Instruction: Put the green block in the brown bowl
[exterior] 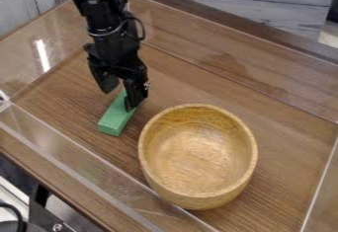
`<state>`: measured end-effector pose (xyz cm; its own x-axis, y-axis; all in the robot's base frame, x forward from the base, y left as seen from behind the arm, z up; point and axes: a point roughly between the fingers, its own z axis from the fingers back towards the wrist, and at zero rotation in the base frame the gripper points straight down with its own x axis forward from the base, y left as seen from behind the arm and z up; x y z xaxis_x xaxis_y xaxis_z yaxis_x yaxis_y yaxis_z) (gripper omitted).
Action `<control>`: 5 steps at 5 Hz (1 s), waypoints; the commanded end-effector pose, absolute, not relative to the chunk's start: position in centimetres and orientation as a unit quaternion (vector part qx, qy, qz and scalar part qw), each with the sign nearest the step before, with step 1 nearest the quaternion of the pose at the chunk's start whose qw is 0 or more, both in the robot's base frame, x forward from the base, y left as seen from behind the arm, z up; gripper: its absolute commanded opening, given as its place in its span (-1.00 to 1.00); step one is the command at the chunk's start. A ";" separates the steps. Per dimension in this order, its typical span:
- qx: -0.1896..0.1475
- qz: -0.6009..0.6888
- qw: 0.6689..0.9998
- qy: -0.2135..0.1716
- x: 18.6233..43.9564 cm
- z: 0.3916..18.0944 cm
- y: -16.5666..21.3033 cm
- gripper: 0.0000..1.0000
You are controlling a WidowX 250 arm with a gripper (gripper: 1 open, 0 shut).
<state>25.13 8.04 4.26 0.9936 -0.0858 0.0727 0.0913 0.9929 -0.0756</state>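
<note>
Grainy matt wooden brown bowl [199, 155], smooth green block [117, 116], wood-grain table [238, 78].

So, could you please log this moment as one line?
fingers: open, over green block | block: on table, untouched | brown bowl: empty

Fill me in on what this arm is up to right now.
A single robot arm is working over a wooden table. Its gripper points down with jaws open around the far end of the green block, which lies flat on the table and is not yet lifted. The brown bowl sits empty just beside the block, toward the right of the picture. The grasp looks about to happen.
</note>
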 end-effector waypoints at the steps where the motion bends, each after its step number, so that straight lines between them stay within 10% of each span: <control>1: -0.030 -0.042 0.997 -0.059 26.4 5.3 8.5 1.00; 5: -0.039 -0.025 0.998 -0.052 26.9 4.6 8.8 1.00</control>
<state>25.83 8.23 3.31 0.9973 -0.0489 0.0555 0.0542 0.9937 -0.0981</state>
